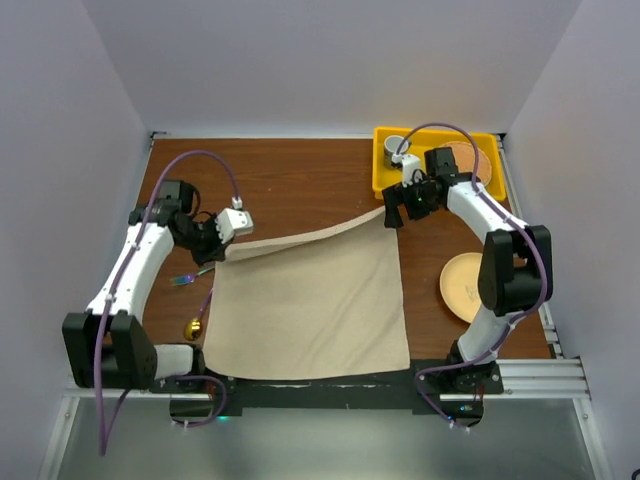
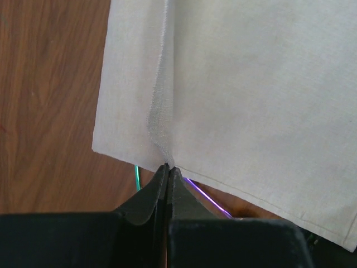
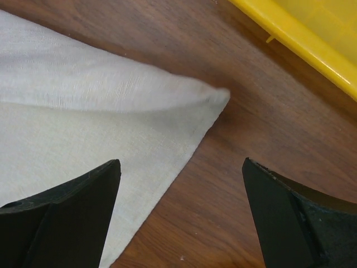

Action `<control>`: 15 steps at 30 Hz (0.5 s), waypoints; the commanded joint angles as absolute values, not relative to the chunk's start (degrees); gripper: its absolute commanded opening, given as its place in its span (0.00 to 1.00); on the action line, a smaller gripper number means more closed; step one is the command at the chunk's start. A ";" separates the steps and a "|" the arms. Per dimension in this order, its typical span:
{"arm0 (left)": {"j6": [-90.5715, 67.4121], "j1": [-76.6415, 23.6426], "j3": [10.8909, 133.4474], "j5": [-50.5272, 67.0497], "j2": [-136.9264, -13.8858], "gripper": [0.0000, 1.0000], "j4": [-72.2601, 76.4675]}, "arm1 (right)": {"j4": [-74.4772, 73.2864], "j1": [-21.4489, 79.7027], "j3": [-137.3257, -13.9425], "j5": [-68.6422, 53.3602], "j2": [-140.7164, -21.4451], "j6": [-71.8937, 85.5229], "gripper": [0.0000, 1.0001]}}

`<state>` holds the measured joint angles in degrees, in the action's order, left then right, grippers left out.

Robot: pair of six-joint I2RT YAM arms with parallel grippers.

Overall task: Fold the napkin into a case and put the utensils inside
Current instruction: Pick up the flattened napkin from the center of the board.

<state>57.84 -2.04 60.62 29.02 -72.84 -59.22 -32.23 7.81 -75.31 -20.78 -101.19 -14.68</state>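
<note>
Left pincer [image 2: 167, 167] pinches the napkin's [image 1: 310, 300] far-left corner; right pincer [image 3: 181, 184] stands open at the far-right corner.
The napkin lies spread on the worktop [image 1: 300, 180], far edge lifted; the right should grip its corner before both draw the fold evenly.

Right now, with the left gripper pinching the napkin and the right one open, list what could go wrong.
1. The left gripper pinches only a thin bit of the napkin; a pull could slip it free.
2. The right gripper is open near the loose corner, so a one-sided pull may skew the fold.
3. The fork and spoon lie by the left edge; dragged cloth could shift them.
</note>
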 commanded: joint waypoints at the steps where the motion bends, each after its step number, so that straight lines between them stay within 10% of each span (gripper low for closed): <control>1: 52.57 0.00 65.38 31.90 -79.88 0.00 -53.54 | -32.87 7.47 -77.52 -25.66 -101.95 -19.24 0.94; 15: 44.12 3.87 81.29 32.26 -101.16 0.00 -48.69 | -36.38 7.56 -83.76 -26.81 -109.86 -23.12 0.73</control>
<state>46.98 3.64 76.69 30.92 -97.93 -50.22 -32.49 7.81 -79.59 -25.21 -109.14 -21.12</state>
